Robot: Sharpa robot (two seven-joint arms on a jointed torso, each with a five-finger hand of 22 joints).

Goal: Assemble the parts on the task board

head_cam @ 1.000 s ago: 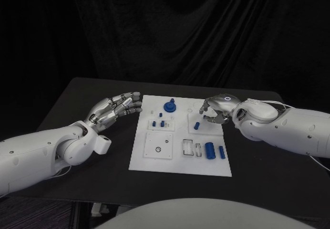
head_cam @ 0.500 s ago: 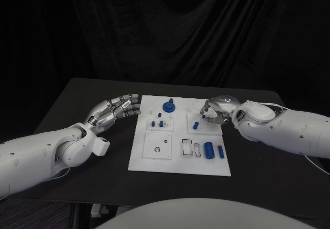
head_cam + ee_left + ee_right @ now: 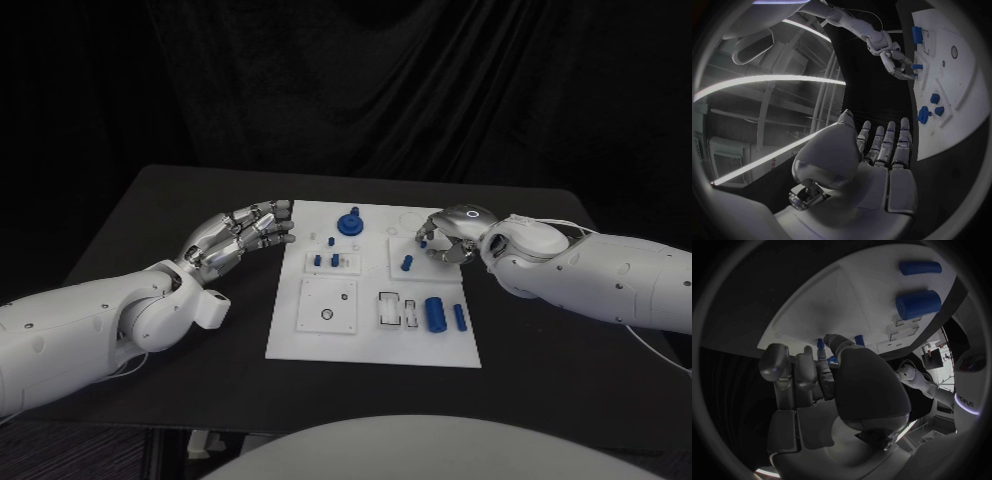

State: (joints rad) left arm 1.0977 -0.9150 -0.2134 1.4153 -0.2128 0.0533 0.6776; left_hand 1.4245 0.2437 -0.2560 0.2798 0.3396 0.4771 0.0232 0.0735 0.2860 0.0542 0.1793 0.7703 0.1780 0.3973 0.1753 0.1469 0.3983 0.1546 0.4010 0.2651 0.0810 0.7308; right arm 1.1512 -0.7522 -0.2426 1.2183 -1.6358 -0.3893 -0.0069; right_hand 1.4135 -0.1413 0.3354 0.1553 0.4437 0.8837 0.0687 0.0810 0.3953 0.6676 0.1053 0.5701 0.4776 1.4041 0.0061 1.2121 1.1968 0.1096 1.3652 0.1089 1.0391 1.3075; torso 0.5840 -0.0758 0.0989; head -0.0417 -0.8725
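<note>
We read the coming move as turning on the small blue peg [image 3: 408, 264] that lies on the raised square tile in the upper right of the white rectangular task board [image 3: 368, 345], and on how that peg sits against our right silver hand [image 3: 450, 236]. In the head view the peg lies between the right hand's thumb and fingertips, with its long axis running roughly along the board's length, slightly slanted. The right hand hovers over the board's far right corner with its fingers curled downward and close together; we cannot tell from any view whether the tips touch the peg or hold anything, though the left wrist view shows a blue piece right at those fingertips. Our left silver hand [image 3: 242, 234] rests off the board's left edge, fingers apart and extended, holding nothing, and it stands well apart from the peg. So the right hand is plainly the nearer one, and we judge it should take the peg by closing across the short axis. The other parts sit elsewhere: a blue round knob with a stem [image 3: 352, 221] at the far middle, two short blue pins [image 3: 327, 260] on the left tile, and a fat blue cylinder [image 3: 434, 313] beside a thinner blue cylinder [image 3: 460, 317] at the near right
</note>
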